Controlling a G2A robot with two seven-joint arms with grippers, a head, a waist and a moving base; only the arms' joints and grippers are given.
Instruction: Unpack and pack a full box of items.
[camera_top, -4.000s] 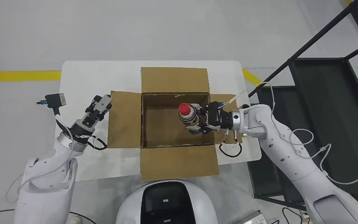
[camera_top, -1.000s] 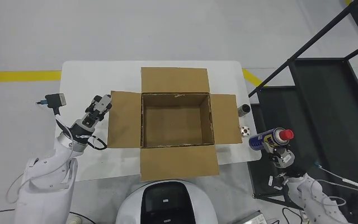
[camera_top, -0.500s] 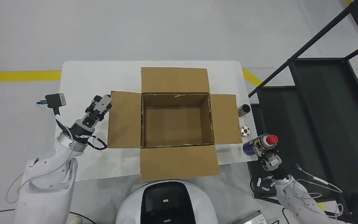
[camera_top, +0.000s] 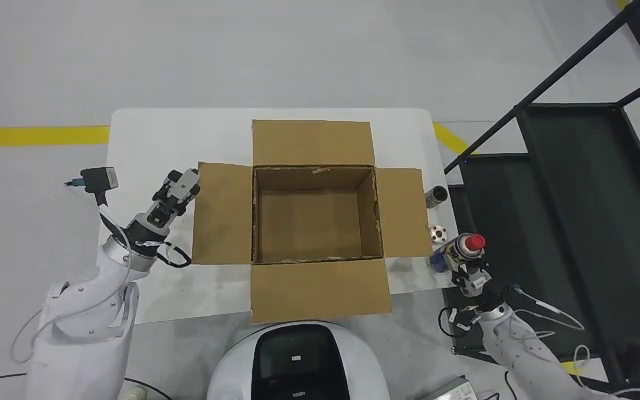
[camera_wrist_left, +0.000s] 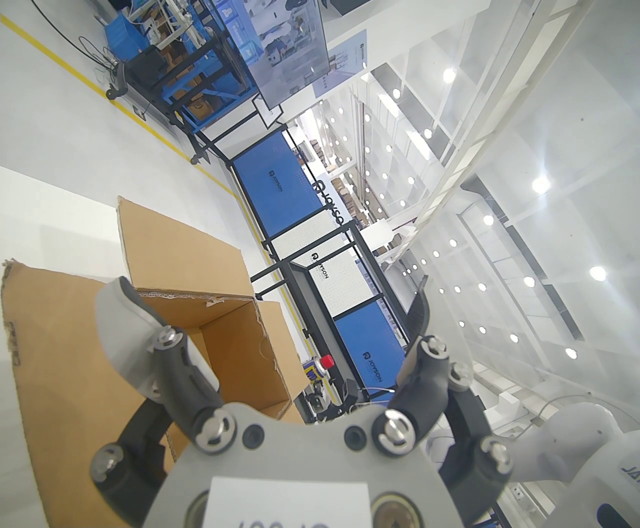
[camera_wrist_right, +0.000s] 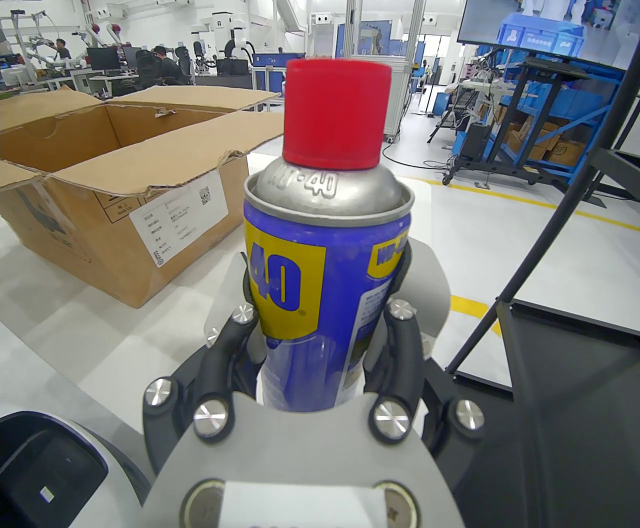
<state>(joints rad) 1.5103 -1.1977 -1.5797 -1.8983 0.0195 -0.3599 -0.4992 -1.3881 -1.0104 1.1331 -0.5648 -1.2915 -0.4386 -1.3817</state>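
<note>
Right hand (camera_wrist_right: 327, 285) grips the spray can (camera_wrist_right: 325, 235) upright at the desk (camera_top: 170, 140) edge, apparently to stand it outside the empty box (camera_top: 222, 212); left hand (camera_wrist_left: 270, 310) open.

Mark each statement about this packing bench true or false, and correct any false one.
1. The right gripper is shut on the spray can. True.
2. The box stands open on the table. True.
3. The spray can lies on its side inside the box. False: it is upright in the right gripper, outside the box, by the table's edge.
4. The left gripper is clamped on the box. False: its fingers are open and hold nothing, beside the left flap.
5. The can's cap is red. True.
</note>
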